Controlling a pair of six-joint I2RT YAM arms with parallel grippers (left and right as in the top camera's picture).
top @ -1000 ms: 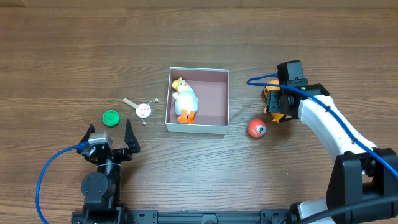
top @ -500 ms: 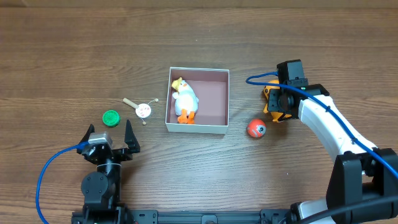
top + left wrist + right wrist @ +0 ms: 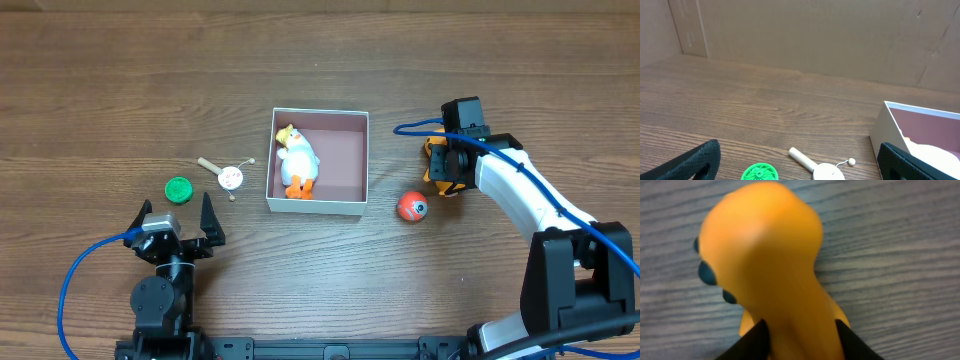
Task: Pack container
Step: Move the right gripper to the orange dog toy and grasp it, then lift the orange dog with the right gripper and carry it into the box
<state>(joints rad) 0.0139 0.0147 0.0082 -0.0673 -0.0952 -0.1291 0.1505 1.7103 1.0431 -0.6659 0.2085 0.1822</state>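
One container [image 3: 316, 206] mid-table holds a white duck plush [image 3: 298, 160] along its left side; the rest of its mauve floor is bare. R gripper [image 3: 440, 166] sits well apart to the box's right, fingers [image 3: 752, 340] clamped on both sides of an orange toy [image 3: 765, 255], so R arm is nearer. L gripper [image 3: 176, 216] is spread wide w/ nothing in it. Red ball [image 3: 411, 206] lies btwn box & toy.

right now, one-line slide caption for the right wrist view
Right gripper pinching the narrow end of an orange toy with blue spots, lying on the wood table.
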